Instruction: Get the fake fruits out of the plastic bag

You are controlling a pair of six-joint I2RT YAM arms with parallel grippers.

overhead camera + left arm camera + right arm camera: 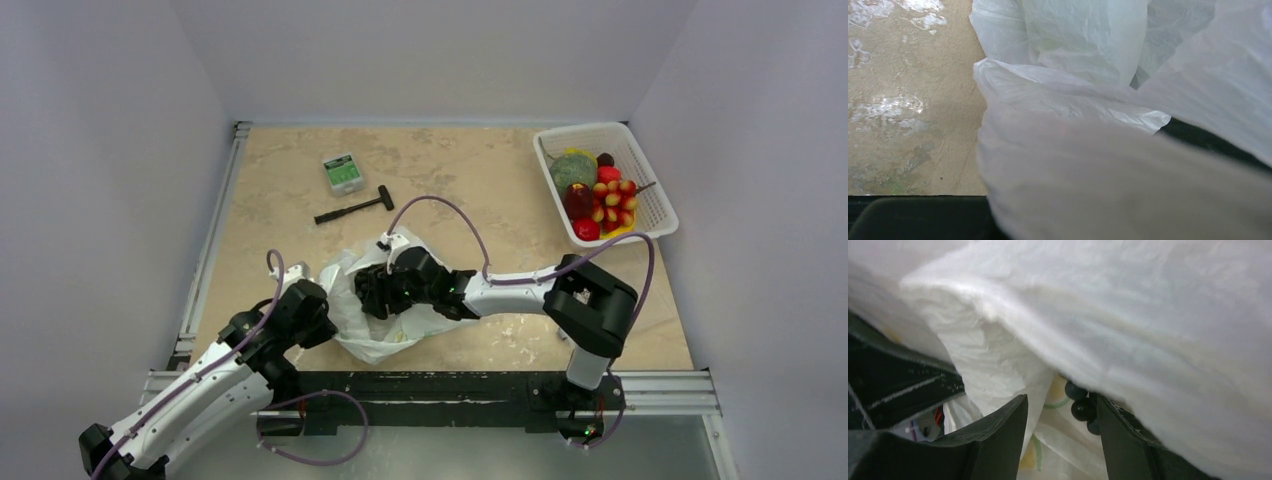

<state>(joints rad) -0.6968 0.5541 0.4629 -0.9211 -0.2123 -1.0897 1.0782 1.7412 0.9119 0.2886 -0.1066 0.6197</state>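
The white plastic bag (372,335) lies crumpled near the table's front edge, between my two arms. My left gripper (322,312) is at the bag's left edge; in the left wrist view the bag's film (1108,165) is drawn up over the jaws and hides the fingers. My right gripper (375,292) is pushed into the bag's mouth from the right. In the right wrist view it (1062,401) is open, with bag film over it. A bunch of dark fake grapes (1081,408) lies inside against the right finger (1128,445).
A white basket (655,205) at the back right holds several fake fruits, among them red grapes (612,200) and a green one (572,168). A clear box of screws (343,172) and a black hammer (355,207) lie behind the bag.
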